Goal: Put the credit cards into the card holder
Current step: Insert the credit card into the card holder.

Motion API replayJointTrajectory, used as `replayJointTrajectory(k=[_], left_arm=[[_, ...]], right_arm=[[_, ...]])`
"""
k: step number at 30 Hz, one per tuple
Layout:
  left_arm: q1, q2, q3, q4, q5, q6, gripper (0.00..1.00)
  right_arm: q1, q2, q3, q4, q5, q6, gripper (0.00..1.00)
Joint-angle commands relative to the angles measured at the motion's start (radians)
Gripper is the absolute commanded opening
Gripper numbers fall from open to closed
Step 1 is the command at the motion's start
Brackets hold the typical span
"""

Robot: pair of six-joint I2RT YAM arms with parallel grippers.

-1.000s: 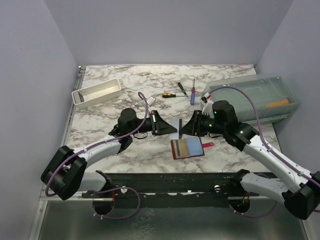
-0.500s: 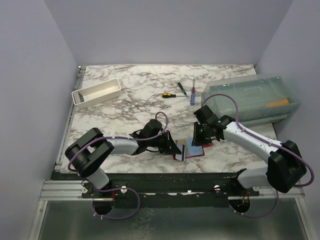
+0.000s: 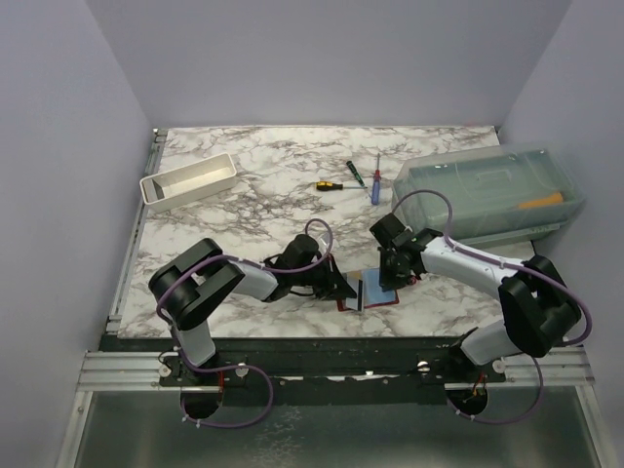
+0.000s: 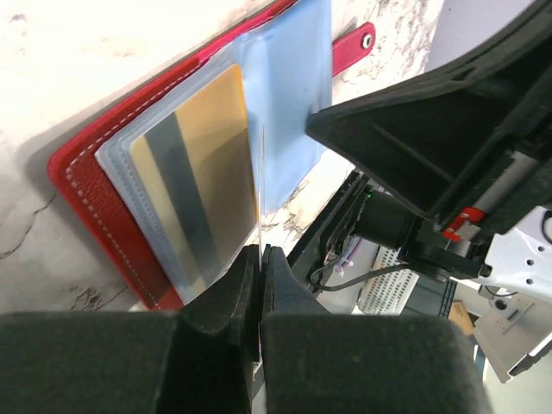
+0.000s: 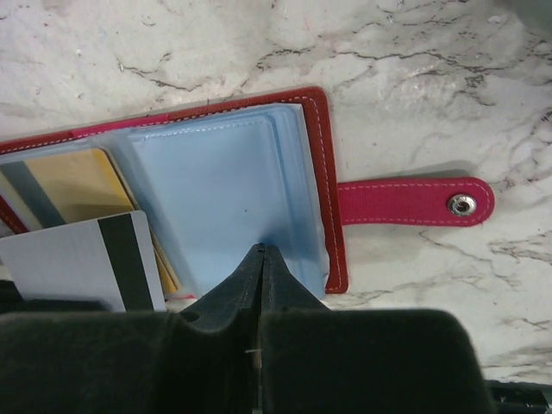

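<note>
The card holder lies open near the table's front edge, dark red with clear sleeves and a snap strap. A tan credit card with a dark stripe sits in its left sleeve. My left gripper is shut on a second credit card, which has a pale back and a black stripe. That card is held nearly flat over the holder's middle. My right gripper is shut, its tips pressed on the light-blue right sleeve page. In the top view, left gripper and right gripper flank the holder.
A white tray stands at the back left. A clear plastic box fills the back right. Screwdrivers lie at the back middle, one yellow-handled and one blue-handled. The table's front edge runs just below the holder.
Both arms came down and toward the front onto the card holder. The left one brought its card to the holder's middle. The right jaws went from partly open to shut.
</note>
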Motion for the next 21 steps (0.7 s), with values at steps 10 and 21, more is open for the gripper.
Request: replayJointTrajectory(k=[10, 21], left_arm=[[-0.005, 0.118, 0.017, 0.205, 0.061, -0.05, 0.0], [-0.005, 0.151, 0.024, 0.234, -0.01, -0.067, 0.0]], right_arm=[[-0.007, 0.056, -0.019, 0.012, 0.066, 0.022, 0.03], [-0.006, 0.062, -0.022, 0.029, 0.045, 0.014, 0.02]])
